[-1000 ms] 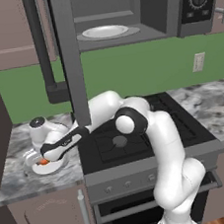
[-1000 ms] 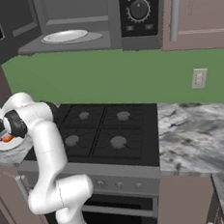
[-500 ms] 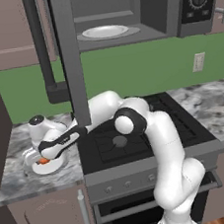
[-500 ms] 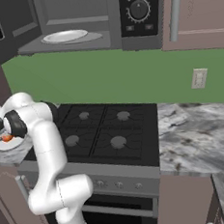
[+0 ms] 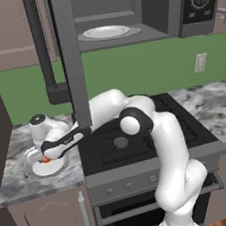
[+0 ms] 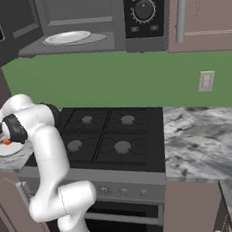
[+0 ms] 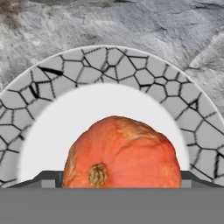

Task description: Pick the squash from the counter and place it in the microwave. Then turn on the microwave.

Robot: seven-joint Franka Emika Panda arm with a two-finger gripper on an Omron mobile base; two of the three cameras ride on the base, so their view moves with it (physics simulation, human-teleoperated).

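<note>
The orange-red squash (image 7: 122,153) is held just above a white plate with a crackle-pattern rim (image 7: 109,65) on the marbled counter (image 7: 131,22), left of the stove. My gripper (image 7: 120,177) is closed on the squash, one dark fingertip on either side of it. In the left base view the gripper (image 5: 44,154) hangs over the squash (image 5: 44,160) and its plate (image 5: 51,167). The right base view shows the squash (image 6: 7,142) at the far left. The microwave (image 5: 137,11) sits above, its door (image 5: 70,55) swung open.
A white plate (image 5: 106,31) rests inside the microwave cavity. The control panel with its round dial (image 6: 144,9) is at the cavity's right. The black four-burner stove (image 6: 104,134) lies right of the counter section. The open door hangs just above my forearm.
</note>
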